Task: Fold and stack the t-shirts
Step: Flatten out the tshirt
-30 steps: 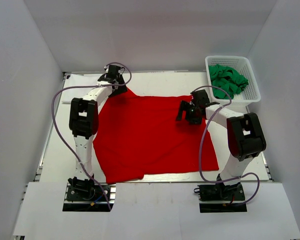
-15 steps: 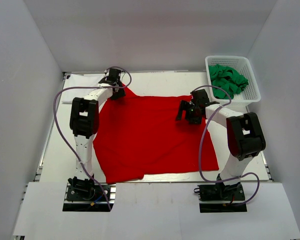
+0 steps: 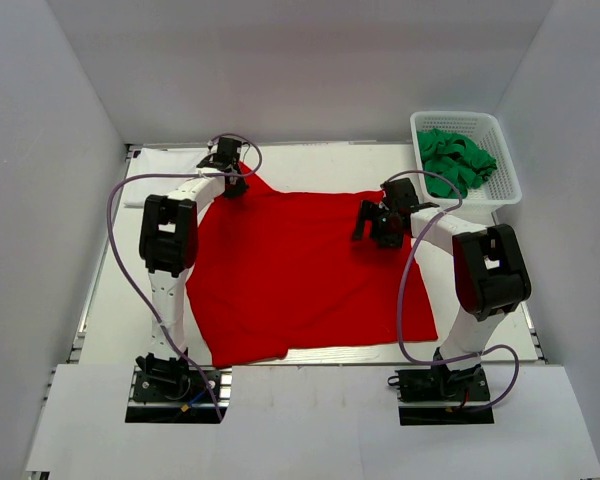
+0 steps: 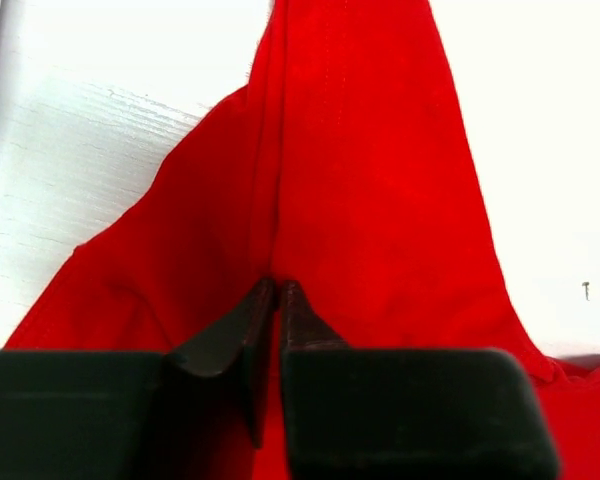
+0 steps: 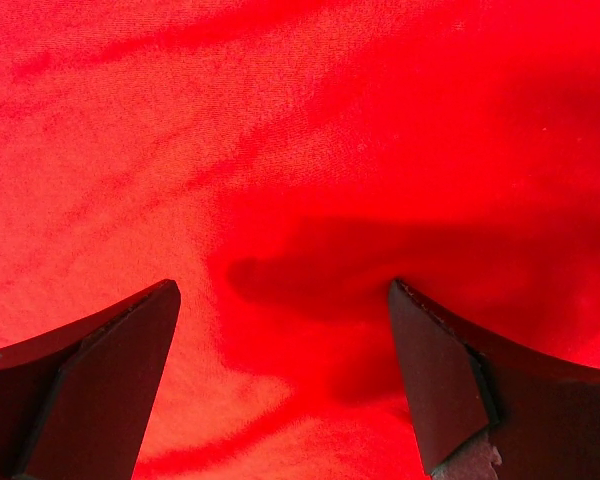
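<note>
A bright red t-shirt [image 3: 300, 270] lies spread flat over the middle of the table. My left gripper [image 3: 232, 180] is at its far left corner, shut on a raised ridge of the red cloth [image 4: 360, 180]; the fingertips [image 4: 292, 300] pinch the fold between them. My right gripper [image 3: 378, 225] hovers open over the shirt's far right part, with only flat red cloth [image 5: 280, 150] below its fingers [image 5: 430, 360]. Green t-shirts [image 3: 455, 160] sit crumpled in the basket. A flat white cloth [image 4: 80, 170], which looks like the white t-shirt, lies beside the pinched corner.
The white lattice basket [image 3: 510, 185] stands at the far right corner. White walls close in the table on the left, back and right. Both arm bases are at the near edge, with cables looping beside each arm.
The left gripper's jaws have closed on the red shirt's far left corner. The right arm has stayed where it was, open.
</note>
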You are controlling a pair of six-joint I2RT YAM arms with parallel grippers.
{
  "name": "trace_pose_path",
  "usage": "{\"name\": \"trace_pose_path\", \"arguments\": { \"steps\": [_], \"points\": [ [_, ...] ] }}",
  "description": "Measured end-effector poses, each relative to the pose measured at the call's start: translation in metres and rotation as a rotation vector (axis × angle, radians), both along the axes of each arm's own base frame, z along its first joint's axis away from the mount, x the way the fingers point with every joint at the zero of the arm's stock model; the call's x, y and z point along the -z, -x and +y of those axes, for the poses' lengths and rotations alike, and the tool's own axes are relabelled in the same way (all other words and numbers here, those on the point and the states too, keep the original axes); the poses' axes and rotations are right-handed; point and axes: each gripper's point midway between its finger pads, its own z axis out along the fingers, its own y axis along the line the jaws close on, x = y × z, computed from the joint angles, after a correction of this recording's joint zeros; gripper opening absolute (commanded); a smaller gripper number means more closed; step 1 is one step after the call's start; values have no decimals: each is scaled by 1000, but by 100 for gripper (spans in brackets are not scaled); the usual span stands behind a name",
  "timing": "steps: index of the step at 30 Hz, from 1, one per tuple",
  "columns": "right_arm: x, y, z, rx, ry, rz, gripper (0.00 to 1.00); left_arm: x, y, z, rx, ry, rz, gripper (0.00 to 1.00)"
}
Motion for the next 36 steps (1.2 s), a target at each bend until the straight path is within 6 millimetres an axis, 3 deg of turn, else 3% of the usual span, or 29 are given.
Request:
{"name": "trace_pose_path", "arguments": {
  "steps": [2, 3, 15, 18, 22, 25, 29, 30, 36],
  "points": [
    [0, 0, 0, 0, 0, 1, 90, 0, 0, 0, -4, 3, -1, 2],
    [0, 0, 0, 0, 0, 1, 90, 0, 0, 0, -5, 4, -1, 0],
    [0, 0, 0, 0, 1, 2, 90, -2, -14, -7, 43, 19, -73, 0],
    [0, -1, 0, 0, 1, 2, 90, -14, -26, -13, 63, 37, -117, 0],
    [0, -2, 1, 0, 0, 1, 90, -41, -63, -27, 88, 81, -231, 0],
    [0, -3, 1, 0, 1, 1, 90, -50, -78, -37, 110, 119, -284, 0],
    [0, -7, 1, 0, 6, 5, 90, -46, -96, -52, 144, 186, -330, 1],
    [0, -8, 1, 0, 8, 5, 90, -43, -102, -57, 153, 203, -341, 6],
    [0, -14, 1, 4, 14, 3, 90, -11, -131, -85, 237, 297, -407, 8]
  ]
}}
